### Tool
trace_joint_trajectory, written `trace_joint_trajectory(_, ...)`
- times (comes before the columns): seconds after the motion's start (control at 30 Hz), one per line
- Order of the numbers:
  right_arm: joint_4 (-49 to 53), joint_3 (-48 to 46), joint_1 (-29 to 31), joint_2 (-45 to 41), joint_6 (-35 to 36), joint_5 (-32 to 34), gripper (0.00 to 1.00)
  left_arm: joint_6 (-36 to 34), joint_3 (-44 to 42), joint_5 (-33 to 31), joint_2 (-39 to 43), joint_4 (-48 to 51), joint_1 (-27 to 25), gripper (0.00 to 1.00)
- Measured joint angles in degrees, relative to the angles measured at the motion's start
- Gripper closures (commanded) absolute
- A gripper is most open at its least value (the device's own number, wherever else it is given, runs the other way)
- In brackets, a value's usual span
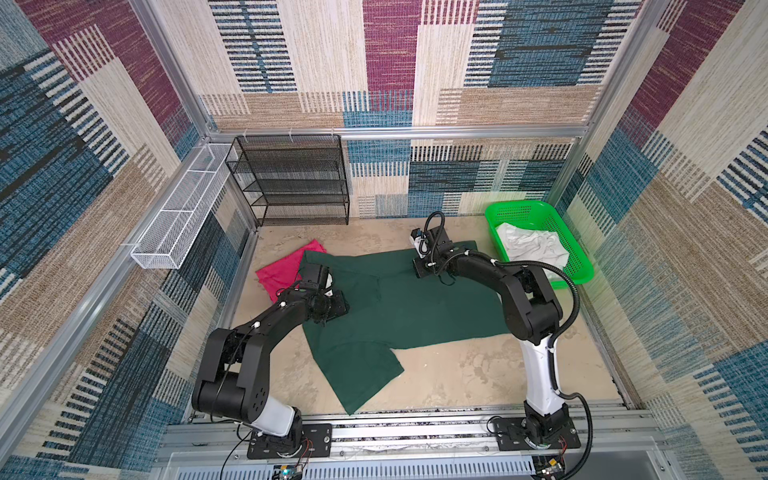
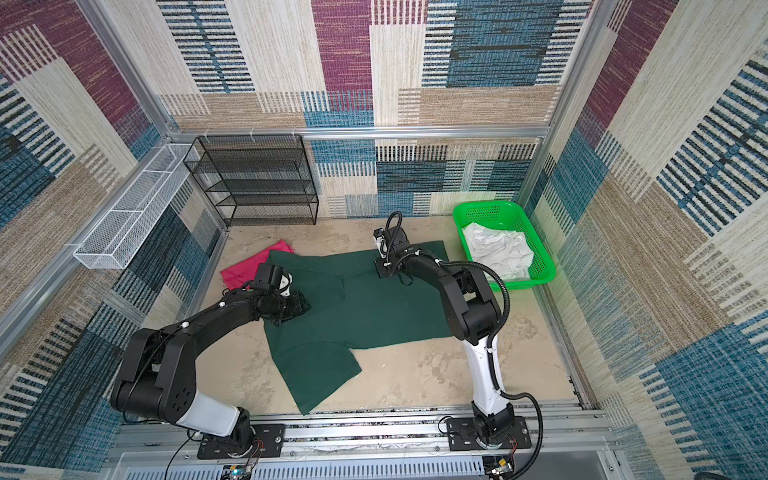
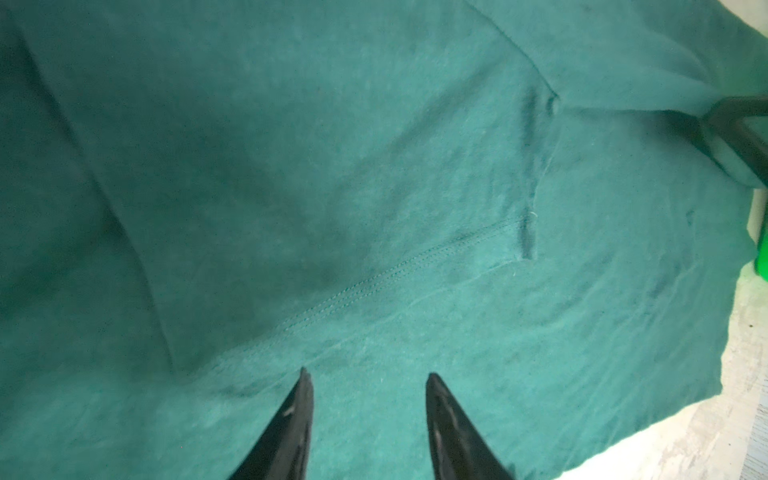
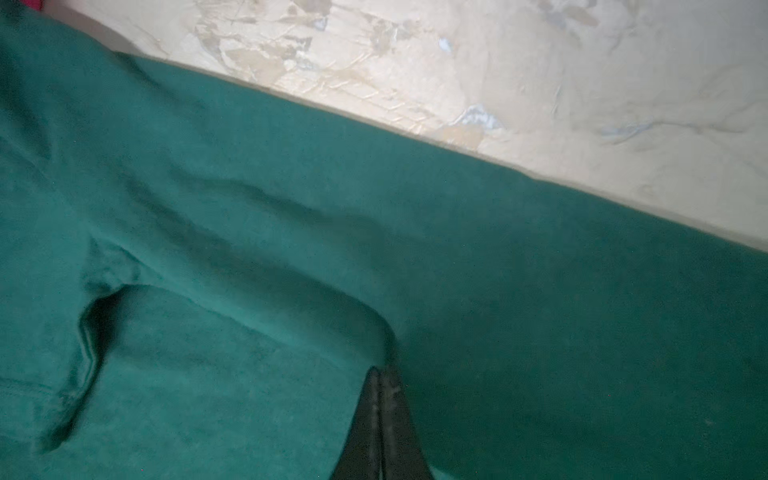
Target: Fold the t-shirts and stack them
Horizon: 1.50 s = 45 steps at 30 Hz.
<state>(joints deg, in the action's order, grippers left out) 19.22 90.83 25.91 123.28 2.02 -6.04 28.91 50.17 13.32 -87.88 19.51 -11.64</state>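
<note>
Where the left wall meets the table, a white wire-mesh trough (image 1: 178, 224) hangs on the frame, and a black mesh shelf rack (image 1: 291, 183) stands beside it against the back wall. Just in front of the rack, the magenta-pink t-shirt (image 1: 278, 272) lies bunched on the beige table (image 1: 478, 374), with its near edge tucked under a corner of the dark green t-shirt (image 1: 415, 307). The left gripper (image 3: 368, 374) is over the left part of that green shirt. Its fingers are spread apart with nothing held between them, and only flat cloth and a stitched hem lie beyond the tips. The green shirt is spread across the middle of the table in both top views, and one sleeve reaches toward the front rail. At the shirt's far right edge, the right gripper (image 4: 380, 370) has its fingers pressed together on a pinch of the green cloth, which puckers into a ridge running up to the tips. Bare table shows just past that edge. Near the right wall sits the bright green plastic lattice basket (image 1: 523, 212), holding a crumpled white cloth (image 1: 532, 245).
</note>
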Motion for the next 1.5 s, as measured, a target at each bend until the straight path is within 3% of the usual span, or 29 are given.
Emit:
trace_joint_trajectory(0.17, 0.44, -1.99, 0.0, -0.96, 0.22, -0.59, 0.9, -0.02, -0.02, 0.17, -0.52, -0.15, 0.0, 0.54)
trace_joint_trajectory(0.37, 0.55, -5.92, -0.02, -4.74, 0.35, -0.72, 0.65, -0.17, -0.17, -0.66, 0.02, 0.52, 0.0, 0.54)
trace_joint_trajectory(0.6, -0.24, -16.37, -0.04, -14.45, -2.67, 0.76, 0.57, 1.95, -4.33, -5.03, 8.87, 8.07, -1.22, 0.55)
trace_joint_trajectory(0.87, -0.11, -32.83, -0.04, -26.14, -14.51, -0.55, 0.5, 10.51, -13.55, -7.23, 19.63, 19.28, -13.64, 0.55)
trace_joint_trajectory(1.1, -0.02, -40.26, -0.02, -29.79, -19.91, -2.08, 0.48, 16.37, -17.86, -8.46, 18.97, 21.68, -20.2, 0.53)
trace_joint_trajectory(1.3, -0.02, -40.98, -0.22, -31.06, -21.53, -1.16, 0.48, 17.79, -15.32, -8.28, 12.61, 22.82, -19.15, 0.53)
trace_joint_trajectory(1.5, 0.13, -41.24, -1.6, -33.35, -22.95, -0.85, 0.45, 16.92, -11.06, -8.79, 7.56, 24.3, -12.02, 0.53)
